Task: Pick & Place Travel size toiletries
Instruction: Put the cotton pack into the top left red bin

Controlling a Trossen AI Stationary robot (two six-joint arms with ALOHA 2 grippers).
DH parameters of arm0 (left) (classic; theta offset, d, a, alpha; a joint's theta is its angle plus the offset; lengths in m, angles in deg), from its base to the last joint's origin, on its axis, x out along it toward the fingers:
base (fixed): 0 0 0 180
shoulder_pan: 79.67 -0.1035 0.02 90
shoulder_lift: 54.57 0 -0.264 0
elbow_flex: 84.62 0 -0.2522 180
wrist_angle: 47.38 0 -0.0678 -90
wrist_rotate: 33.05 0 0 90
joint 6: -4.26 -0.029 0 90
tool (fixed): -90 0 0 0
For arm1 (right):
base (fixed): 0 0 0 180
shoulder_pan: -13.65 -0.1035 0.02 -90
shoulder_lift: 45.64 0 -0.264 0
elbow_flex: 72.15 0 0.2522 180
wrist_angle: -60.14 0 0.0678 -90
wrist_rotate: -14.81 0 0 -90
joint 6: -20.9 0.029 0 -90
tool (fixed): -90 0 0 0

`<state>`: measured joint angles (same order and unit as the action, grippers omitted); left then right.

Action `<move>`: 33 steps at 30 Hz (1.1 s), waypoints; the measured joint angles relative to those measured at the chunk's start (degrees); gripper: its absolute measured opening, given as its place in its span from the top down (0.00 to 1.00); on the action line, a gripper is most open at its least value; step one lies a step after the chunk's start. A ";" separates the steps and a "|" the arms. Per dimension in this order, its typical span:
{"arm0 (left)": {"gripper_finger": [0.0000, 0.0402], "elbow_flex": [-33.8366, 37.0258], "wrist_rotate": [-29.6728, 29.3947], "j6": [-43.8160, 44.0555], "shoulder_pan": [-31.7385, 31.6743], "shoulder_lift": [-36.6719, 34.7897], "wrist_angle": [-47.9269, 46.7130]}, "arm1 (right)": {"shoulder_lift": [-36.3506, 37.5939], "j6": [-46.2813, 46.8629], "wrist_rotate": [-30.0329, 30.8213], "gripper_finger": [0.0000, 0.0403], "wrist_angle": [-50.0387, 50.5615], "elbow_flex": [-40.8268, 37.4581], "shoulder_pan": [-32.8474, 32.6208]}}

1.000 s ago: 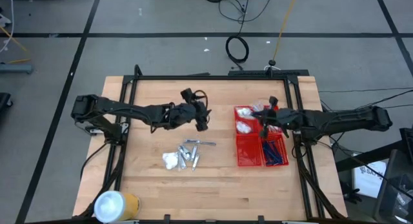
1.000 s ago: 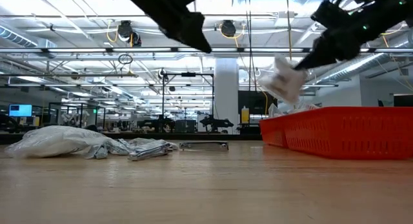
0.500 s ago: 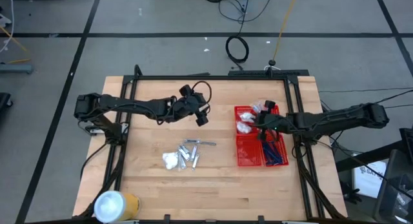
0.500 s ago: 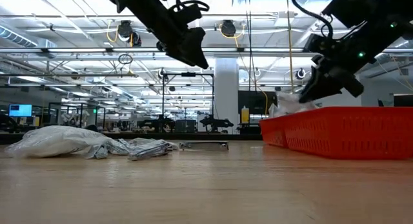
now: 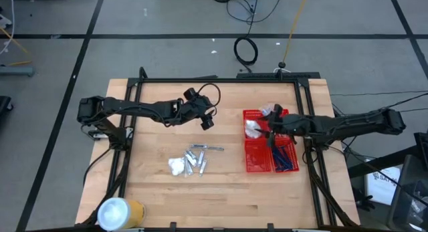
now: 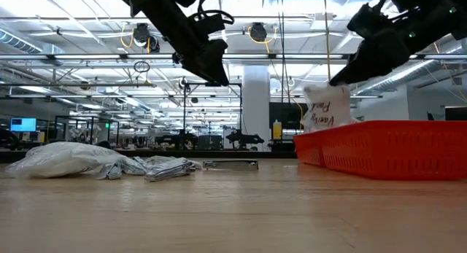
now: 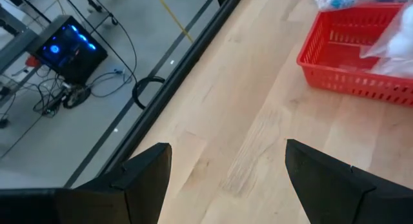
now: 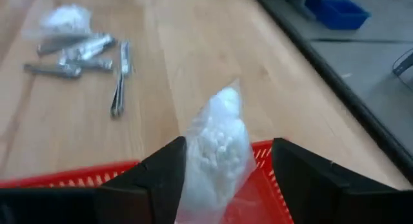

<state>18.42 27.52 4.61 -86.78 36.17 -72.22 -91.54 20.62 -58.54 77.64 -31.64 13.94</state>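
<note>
A white crinkly packet (image 8: 216, 153) stands upright in the far-left compartment of the red basket (image 5: 257, 164). In the low view, the packet (image 6: 325, 107) shows above the basket's rim. My right gripper (image 8: 229, 179) hovers over it, open, one finger on each side. Other toiletries lie loose mid-table: white packets (image 5: 177, 166), silver tubes (image 5: 197, 160) and a slim silver piece (image 5: 208, 148). My left gripper (image 5: 206, 120) hangs open above the table, far of that pile, with nothing between its fingers (image 7: 145, 179). My right gripper stands over the packet from above with its fingers apart. The packet's side (image 8: 190, 146) lies close against one finger (image 8: 164, 175); I cannot tell whether they touch. The packet's lower end is inside the basket.
Blue-handled items (image 5: 284, 158) fill the basket's near-right compartment, and more small items (image 5: 274, 111) lie in its far-right one. A large white-and-yellow roll (image 5: 120, 212) sits at the table's near-left corner. Bare wood lies between the pile and the basket.
My right gripper dipped toward the basket with the packet and has come up again. The packet, which hung tilted above the rim, now stands upright in the far-left compartment. My left gripper has drawn back a little toward the far edge.
</note>
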 joint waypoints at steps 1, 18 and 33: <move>0.26 0.00 0.00 0.18 0.00 0.00 -0.10 | 0.25 -0.40 1.97 0.47 -0.25 0.00 0.01; 0.26 0.00 1.43 0.16 0.00 0.00 0.23 | -7.32 -1.33 1.36 0.52 -3.82 0.06 0.55; 0.26 0.06 10.54 13.29 3.75 -0.46 -30.36 | -5.18 3.75 -16.45 0.56 -5.72 0.02 3.87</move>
<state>18.47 38.06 17.90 -83.03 35.71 -102.59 -96.73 24.37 -74.98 71.92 -31.62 17.81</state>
